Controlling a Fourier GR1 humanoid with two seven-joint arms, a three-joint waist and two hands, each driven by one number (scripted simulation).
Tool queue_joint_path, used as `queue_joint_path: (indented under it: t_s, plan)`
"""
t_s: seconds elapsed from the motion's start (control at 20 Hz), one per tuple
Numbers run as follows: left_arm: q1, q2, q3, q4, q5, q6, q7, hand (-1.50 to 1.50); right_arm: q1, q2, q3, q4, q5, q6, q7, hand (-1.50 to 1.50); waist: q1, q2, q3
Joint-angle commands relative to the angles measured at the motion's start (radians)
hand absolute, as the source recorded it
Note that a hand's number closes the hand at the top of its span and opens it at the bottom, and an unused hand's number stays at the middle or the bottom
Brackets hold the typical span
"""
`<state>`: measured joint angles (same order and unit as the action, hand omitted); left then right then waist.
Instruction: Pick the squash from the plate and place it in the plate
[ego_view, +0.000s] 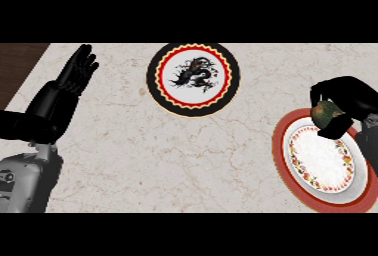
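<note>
A green and orange squash (323, 113) shows at the far rim of the red-rimmed white plate (295, 165) on the right. My right hand (353, 100) is curled round the squash and covers most of it. Whether the squash rests on the plate or hangs just above it cannot be told. A second plate (193, 77), black-rimmed with a dragon in its white centre, lies at the back middle with nothing on it. My left hand (70, 82) stays open at the left, fingers up, resting.
The marble counter (162, 160) stretches between the two plates. Its left edge, with dark wood (16, 60) beyond, runs at the upper left.
</note>
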<state>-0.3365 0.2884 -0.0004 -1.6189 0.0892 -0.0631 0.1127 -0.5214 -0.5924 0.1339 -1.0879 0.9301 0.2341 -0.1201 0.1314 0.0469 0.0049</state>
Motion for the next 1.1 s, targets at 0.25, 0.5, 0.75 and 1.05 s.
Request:
queue_joint_path:
  t_s: [0.25, 0.5, 0.75, 1.05]
  plan:
    - [-0.035, -0.021, -0.027, 0.018, -0.008, -0.003, 0.008, 0.0, -0.279, -0.054, -0.069, 0.255, -0.056, -0.055, -0.328, 1.5, 0.036, 0.014, 0.003]
    - [-0.053, -0.003, -0.012, 0.041, -0.002, -0.022, -0.007, 0.0, -0.399, -0.027, -0.135, 0.355, -0.165, -0.023, -0.533, 1.5, 0.018, 0.009, 0.001]
    - [-0.034, -0.006, 0.005, 0.054, -0.001, -0.011, -0.02, 0.0, -0.48, 0.008, -0.202, 0.468, -0.293, 0.098, -0.738, 1.5, -0.009, -0.003, -0.001]
    - [-0.059, -0.024, -0.025, 0.042, -0.048, 0.024, 0.016, 0.0, -0.66, 0.097, -0.188, 0.621, -0.291, 0.155, -0.746, 1.5, -0.024, -0.011, -0.003]
